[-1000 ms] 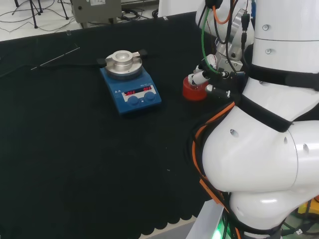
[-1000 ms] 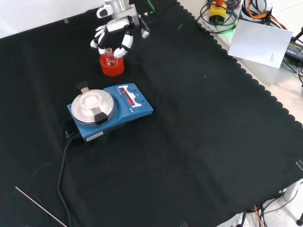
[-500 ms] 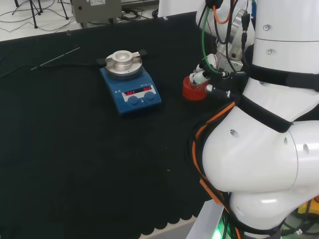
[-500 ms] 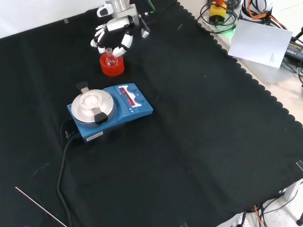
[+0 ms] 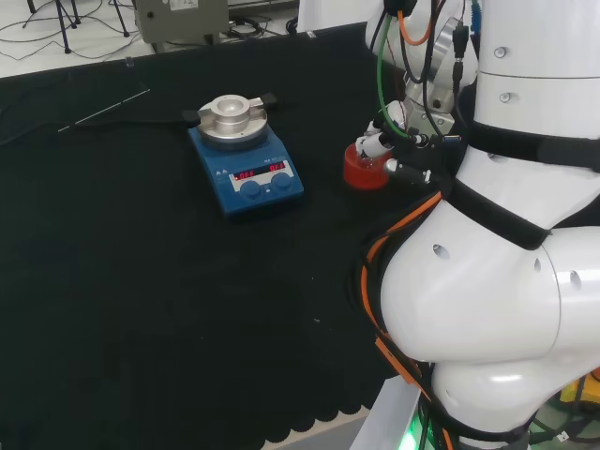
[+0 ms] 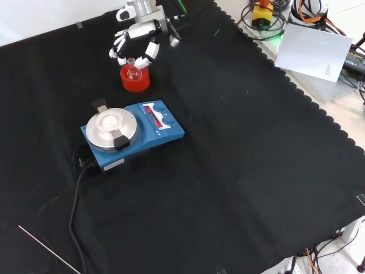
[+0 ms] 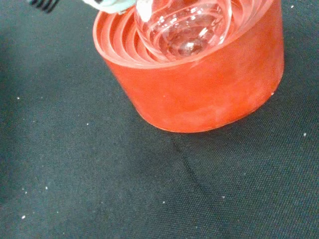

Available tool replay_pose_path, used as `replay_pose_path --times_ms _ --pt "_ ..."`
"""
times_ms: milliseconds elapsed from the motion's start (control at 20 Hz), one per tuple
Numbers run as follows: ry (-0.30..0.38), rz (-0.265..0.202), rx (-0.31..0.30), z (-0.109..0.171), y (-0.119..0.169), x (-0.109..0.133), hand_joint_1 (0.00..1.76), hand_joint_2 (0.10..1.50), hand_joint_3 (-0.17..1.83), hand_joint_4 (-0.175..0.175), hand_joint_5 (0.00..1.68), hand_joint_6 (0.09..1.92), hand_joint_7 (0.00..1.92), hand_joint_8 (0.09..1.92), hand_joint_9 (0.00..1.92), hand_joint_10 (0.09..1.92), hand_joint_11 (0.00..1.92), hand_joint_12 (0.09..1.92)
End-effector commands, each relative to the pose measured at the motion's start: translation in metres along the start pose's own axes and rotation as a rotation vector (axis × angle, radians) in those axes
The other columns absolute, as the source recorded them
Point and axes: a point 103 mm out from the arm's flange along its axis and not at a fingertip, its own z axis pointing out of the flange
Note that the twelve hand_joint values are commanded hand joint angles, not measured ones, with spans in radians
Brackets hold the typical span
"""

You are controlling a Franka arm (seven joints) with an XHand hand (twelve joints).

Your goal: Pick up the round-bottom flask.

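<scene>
The clear round-bottom flask (image 6: 132,68) sits upright in a red ribbed ring stand (image 6: 136,81) at the far side of the cloth in the front view. My hand (image 6: 138,33) hangs over it, its fingers (image 6: 149,52) bent down on both sides of the flask's neck with gaps showing, so the hand is open. In the head view the hand (image 5: 384,131) is at the stand (image 5: 364,173), close to the arm's white links. The wrist view has the flask's bulb (image 7: 184,25) resting in the stand (image 7: 199,89).
A blue hotplate stirrer (image 6: 134,134) with a round metal top stands just in front of the stand in the front view, its black cable (image 6: 74,200) running toward the near edge. A thin rod (image 6: 45,248) lies at the near left. The arm's links (image 5: 506,234) stand at the head view's right.
The hand has shifted very slightly over the stand. The flask and stand have stayed in place.
</scene>
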Motion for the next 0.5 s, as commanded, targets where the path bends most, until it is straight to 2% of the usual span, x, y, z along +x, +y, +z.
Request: replay_pose_path --times_ms 50,500 --pt "-0.001 0.003 0.001 -0.0002 0.0006 0.0002 0.87 0.75 0.68 0.014 0.68 0.74 0.32 0.52 0.44 0.57 0.00 1.33" --pt "-0.007 0.012 -0.019 0.0000 0.0024 0.0022 0.88 0.84 0.69 0.033 0.79 0.78 0.35 0.53 0.47 0.58 0.04 1.34"
